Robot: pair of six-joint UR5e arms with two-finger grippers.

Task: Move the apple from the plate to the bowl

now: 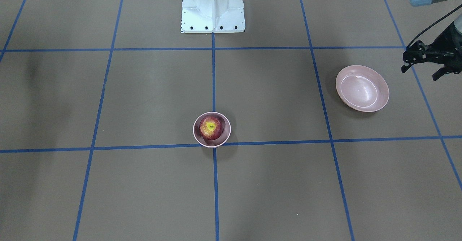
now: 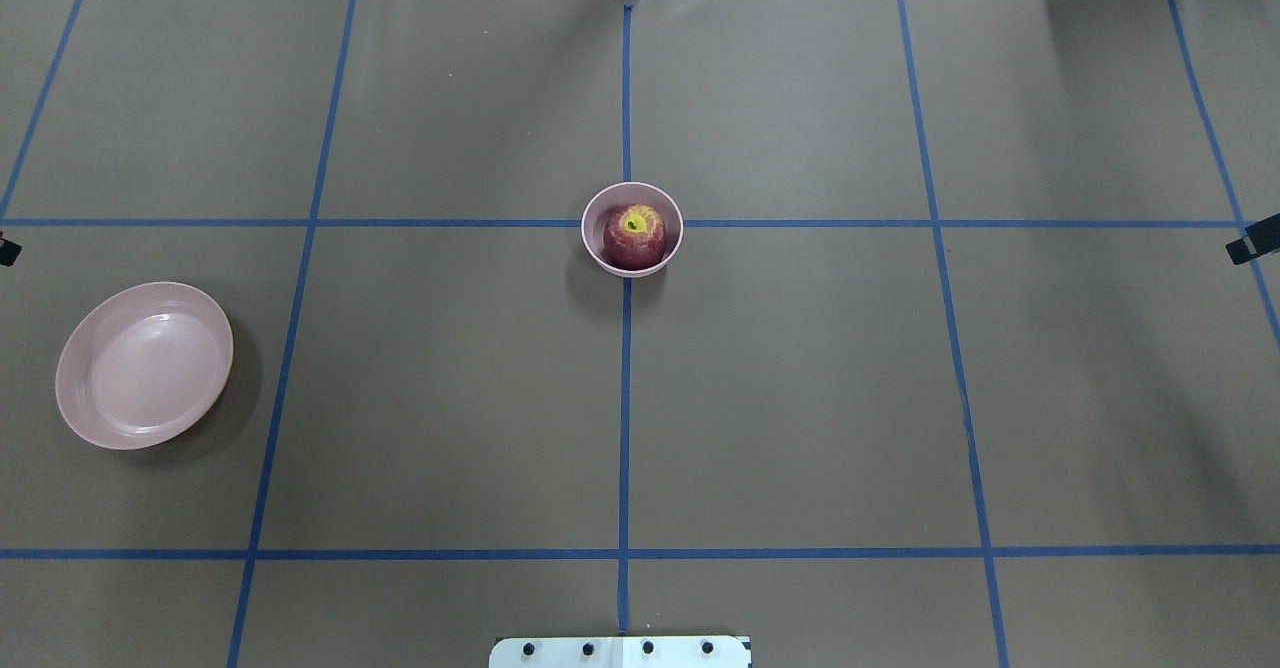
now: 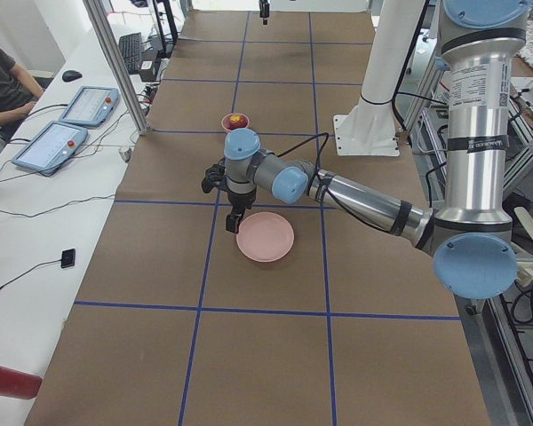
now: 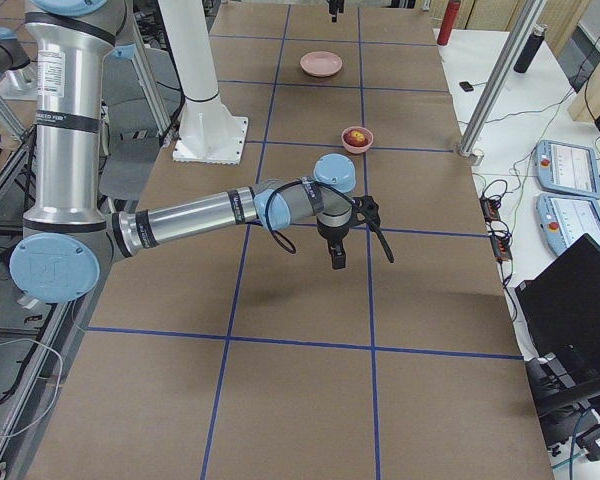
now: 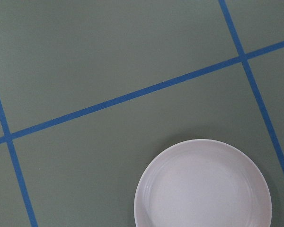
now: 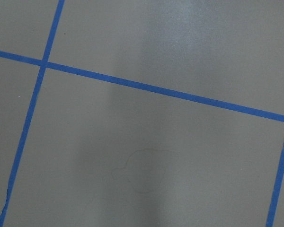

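1. The apple [image 1: 210,127] sits in the bowl [image 1: 213,144], well apart from both grippers.
2. The left gripper [image 1: 419,73] hangs just beside the plate [image 1: 362,88], jaws wide, holding nothing.
3. The right gripper [image 4: 332,247]: its jaws stand wide open.

Bright, even light falls from above on the brown paper tabletop [image 2: 800,398], and the fixed views are sharp. The wide, shallow, glossy pale pink plate [image 2: 144,365] carries a soft white sheen and casts a faint shadow; the small, deep pink bowl [image 2: 604,206] casts a blurred one. Broad dim bands cross the tabletop's ends. The left wrist view looks green-tinted; the right wrist view has pale glare near its top.
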